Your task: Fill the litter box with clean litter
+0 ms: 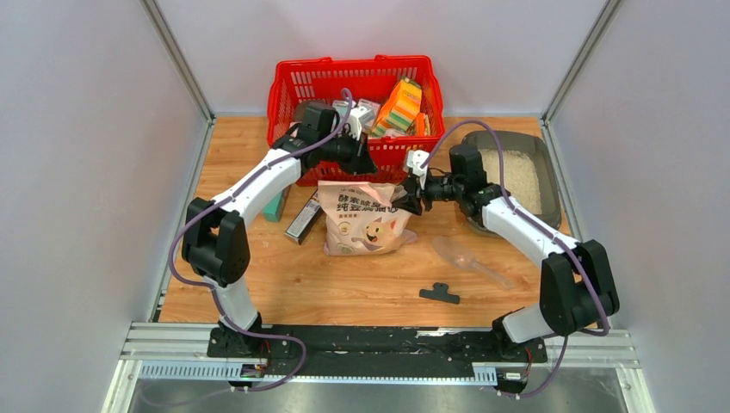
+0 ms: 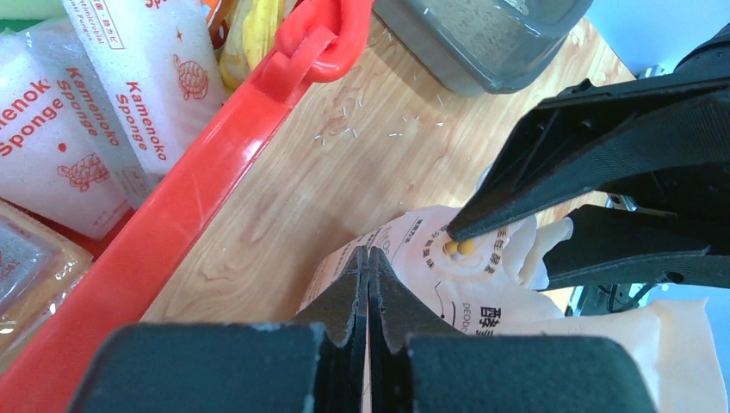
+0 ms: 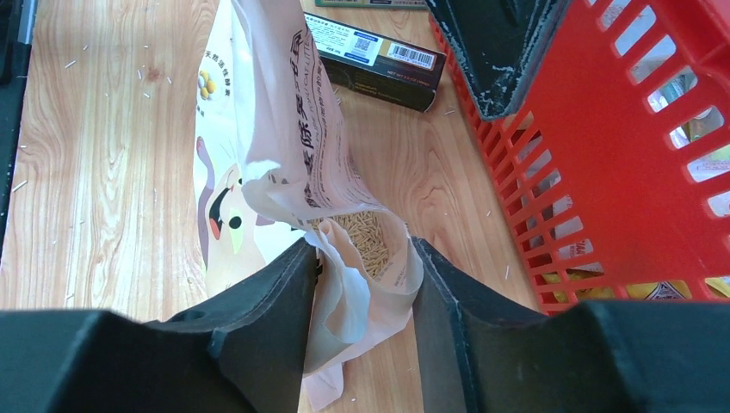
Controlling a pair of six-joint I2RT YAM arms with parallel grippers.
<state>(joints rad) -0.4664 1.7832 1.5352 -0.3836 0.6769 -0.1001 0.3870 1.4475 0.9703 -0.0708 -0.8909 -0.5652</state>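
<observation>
The litter box (image 1: 516, 176) is a grey tray at the back right with pale clean litter (image 1: 521, 176) in it; its corner shows in the left wrist view (image 2: 482, 43). The pinkish cat-printed bag (image 1: 366, 219) lies at the table's middle. My right gripper (image 1: 406, 196) is open, its jaws on either side of the bag's open mouth (image 3: 366, 258), where granules (image 3: 361, 237) show inside. My left gripper (image 1: 366, 165) is shut just above the bag's top edge (image 2: 413, 249), by the basket's front wall. I see no hold on the bag.
The red mesh basket (image 1: 288, 95), holding sponges and packs, stands at the back centre. A dark box (image 1: 303, 217) and a teal box (image 1: 277, 206) lie left of the bag. A clear scoop (image 1: 460, 254) and a black clip (image 1: 440, 294) lie in front. Stray granules dot the wood.
</observation>
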